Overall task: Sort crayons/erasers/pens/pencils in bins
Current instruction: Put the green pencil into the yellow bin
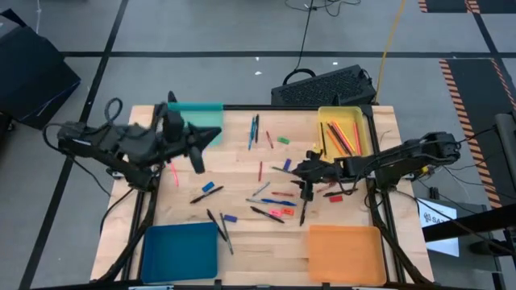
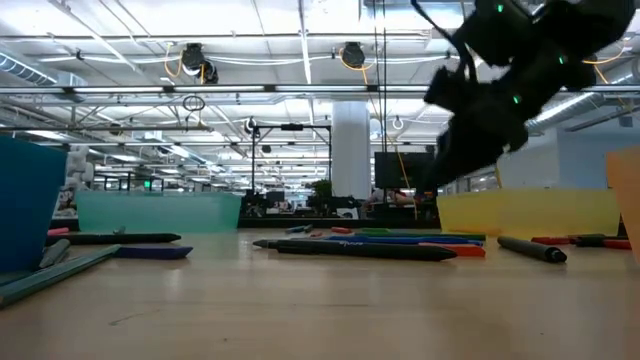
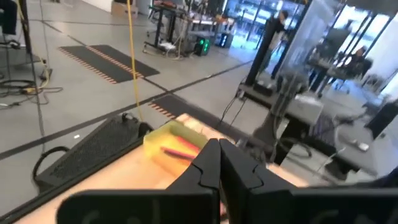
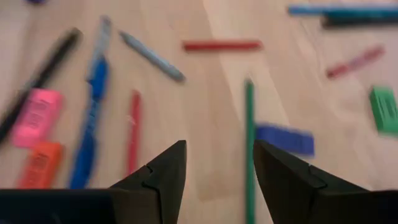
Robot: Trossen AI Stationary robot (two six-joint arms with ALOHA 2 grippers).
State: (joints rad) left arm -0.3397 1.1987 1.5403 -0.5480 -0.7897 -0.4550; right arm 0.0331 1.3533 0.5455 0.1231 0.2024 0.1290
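High view is showing the sorting barely begun: only the yellow bin (image 1: 364, 129) at the far right corner is holding anything, several bright pencils (image 1: 343, 135) lying inside it. The teal bin (image 1: 196, 114) at the far left, partly hidden under the left arm, the dark blue bin (image 1: 179, 250) at the near left and the orange bin (image 1: 345, 253) at the near right are all looking unfilled. Most of the work seems left: pens (image 1: 266, 213), loose pencils (image 1: 260, 170), small erasers (image 1: 284, 140) and other short pieces are lying scattered across the middle of the wooden surface (image 1: 242, 250).

The right pincer (image 4: 216, 163) is hovering over that scatter with its fingers spread and nothing between them, a green pencil (image 4: 249, 143) and a red pencil (image 4: 133, 130) lying below. The left pincer (image 3: 219, 163) is hanging above the far left of the surface, fingers pressed together, apparently empty.

Around the surface, grey floor with hazard-striped tape is showing, a black carrying case resting just beyond the far edge, and a large workshop with benches, ceiling lights and distant people is stretching behind.
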